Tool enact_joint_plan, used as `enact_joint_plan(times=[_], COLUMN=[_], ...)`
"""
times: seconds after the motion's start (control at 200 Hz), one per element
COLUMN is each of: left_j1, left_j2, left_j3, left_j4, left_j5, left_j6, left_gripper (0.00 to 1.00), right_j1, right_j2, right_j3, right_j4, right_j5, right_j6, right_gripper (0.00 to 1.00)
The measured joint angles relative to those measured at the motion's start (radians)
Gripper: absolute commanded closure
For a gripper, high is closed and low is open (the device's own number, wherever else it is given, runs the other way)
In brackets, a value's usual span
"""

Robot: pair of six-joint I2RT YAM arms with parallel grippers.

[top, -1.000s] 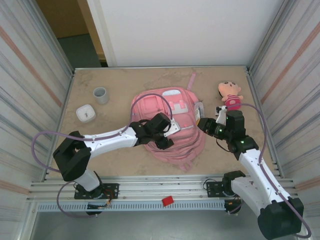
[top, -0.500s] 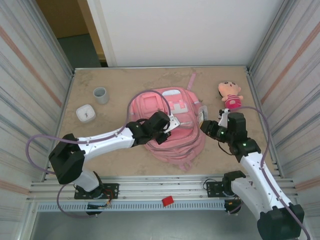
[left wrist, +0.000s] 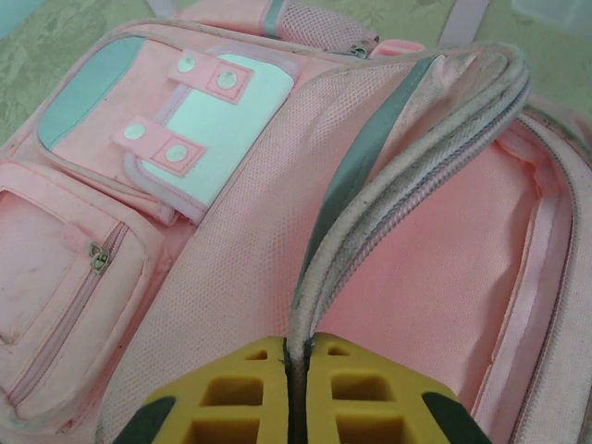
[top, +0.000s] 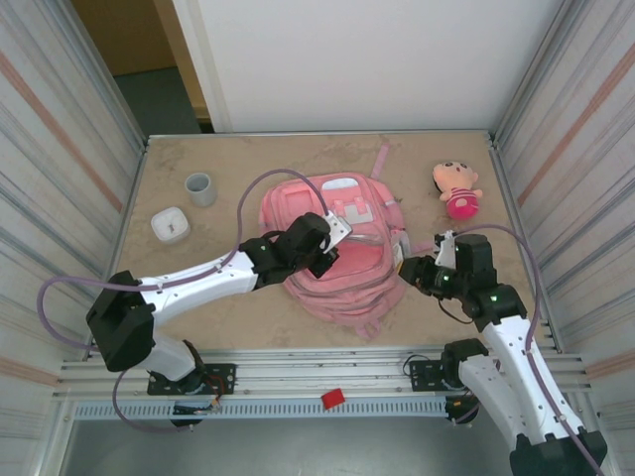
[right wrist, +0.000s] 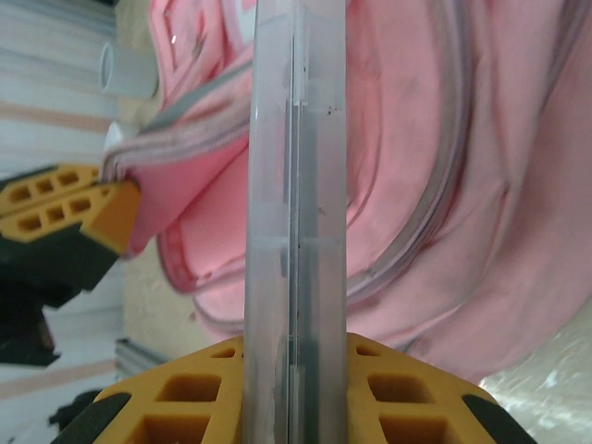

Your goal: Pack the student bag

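Left gripper (left wrist: 298,375): closed tight, both yellow fingers pinching the zipped rim of the bag (top: 355,283) with the rim running up between them.
Left grip, from above: over the bag's left half, holding the flap raised off the body below; pink lining open to the right of the rim in the wrist view.
Right gripper (right wrist: 296,379): clamped on a clear case (right wrist: 296,185), held edge-on and upright between the fingers.
Right gripper, place: just beside the bag's right edge, case edge pointing at the opening; whether case and fabric touch, cannot tell.
Bag, place: flat in the middle of the table (top: 198,288), a little nearer the near edge than the far one, with one strap reaching toward the far edge.
Bag, front: pale pocket with two pink snap tabs, and beside it a zipped pocket with a small metal pull.
Doll (top: 456,188): lying near the far right corner, well apart from the bag.
Cup (top: 199,188): upright, toward the far left corner.
Tub (top: 171,224): white, square, just beside the cup on its near side, close to the left edge.
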Motion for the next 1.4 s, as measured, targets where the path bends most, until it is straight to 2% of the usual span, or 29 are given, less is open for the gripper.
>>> enact_joint_plan(times=[0.271, 0.496, 0.676, 0.922, 1.142, 1.273, 1.398], left_j1=[0.000, 0.001, 0.001, 0.001, 0.001, 0.002, 0.002], left_j2=[0.000, -0.011, -0.022, -0.037, -0.050, -0.057, -0.064], left_j3=[0.006, 0.008, 0.008, 0.001, -0.014, -0.026, -0.041], left_j4=[0.005, 0.015, 0.024, 0.073, 0.100, 0.119, 0.133], left_j5=[0.000, 0.025, 0.049, 0.085, 0.105, 0.108, 0.113], left_j6=[-0.021, -0.037, -0.049, -0.089, -0.116, -0.132, -0.145], left_gripper=[1.00, 1.00, 1.00, 1.00, 1.00, 1.00, 1.00], right_j1=[0.067, 0.172, 0.230, 0.322, 0.441, 0.521, 0.561], right_j2=[0.012, 0.127, 0.236, 0.376, 0.470, 0.499, 0.523], right_j3=[-0.036, -0.075, -0.092, -0.110, -0.110, -0.110, -0.109], right_j4=[0.034, 0.233, 0.455, 0.723, 0.877, 0.923, 0.943], right_j5=[-0.133, -0.171, -0.116, 0.066, 0.322, 0.493, 0.595], right_j6=[0.055, 0.174, 0.324, 0.551, 0.696, 0.766, 0.805], right_gripper=[0.85, 0.84, 0.84, 0.84, 0.84, 0.78, 0.65])
